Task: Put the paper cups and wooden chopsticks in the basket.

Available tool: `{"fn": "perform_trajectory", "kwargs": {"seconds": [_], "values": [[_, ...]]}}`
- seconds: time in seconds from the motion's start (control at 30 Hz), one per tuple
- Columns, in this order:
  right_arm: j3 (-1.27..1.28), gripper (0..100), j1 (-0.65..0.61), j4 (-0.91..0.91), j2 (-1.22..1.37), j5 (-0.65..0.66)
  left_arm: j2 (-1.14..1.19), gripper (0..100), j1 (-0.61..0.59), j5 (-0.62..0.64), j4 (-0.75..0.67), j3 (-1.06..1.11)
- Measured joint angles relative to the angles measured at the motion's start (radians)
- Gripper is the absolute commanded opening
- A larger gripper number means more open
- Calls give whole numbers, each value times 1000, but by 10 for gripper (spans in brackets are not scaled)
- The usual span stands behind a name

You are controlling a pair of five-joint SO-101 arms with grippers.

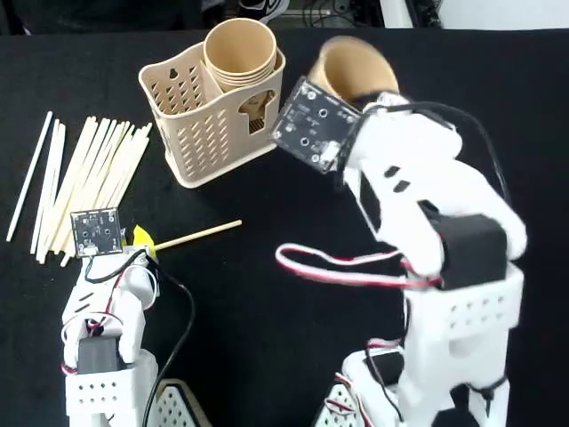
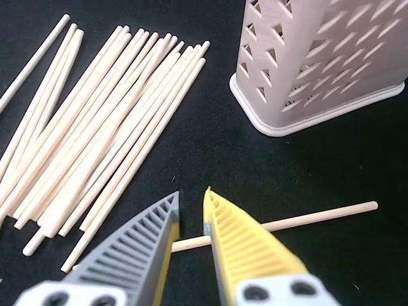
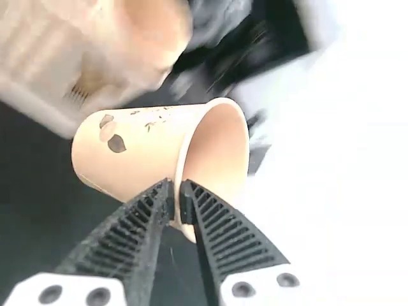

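The step in hand, as I judge it, is nesting the held paper cup into the stack of cups already standing in 1 compartment of the basket. To do it well, the cup needs turning so its mouth faces up and its base points down. It should then be centred over the stack's open mouth before it is lowered. A tilted entry would likely catch the rim of the top cup or nudge the light basket. Release should come only once the cup is seated, and gently, since the thin wall can buckle under a hard pinch.

The right claw is closed on that cup's rim, 1 finger inside the mouth and 1 outside, the wall pinched between them. The cup lies on its side in the grip, just beside the basket on the side where the stack stands.

The left claw stands narrowly open, low over the table. A single chopstick runs across the gap between its fingers, 1 end near the grey finger and the other pointing toward the basket. I cannot tell whether the fingers touch it. The loose chopsticks lie in a fan near this claw, apart from the basket
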Motion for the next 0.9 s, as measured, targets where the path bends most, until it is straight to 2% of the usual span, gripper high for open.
{"fn": "perform_trajectory", "kwargs": {"seconds": [0.13, 0.37, 0.47, 0.9], "values": [[84, 12, -57, -226, -3, -14, 0, 77, 0, 0, 0, 0], [288, 12, -129, -658, 95, 84, 0, 77, 0, 0, 0, 0], [290, 12, -137, -715, 138, 87, 0, 77, 0, 0, 0, 0], [245, 12, -135, -766, 252, 87, 0, 77, 0, 0, 0, 0]]}}
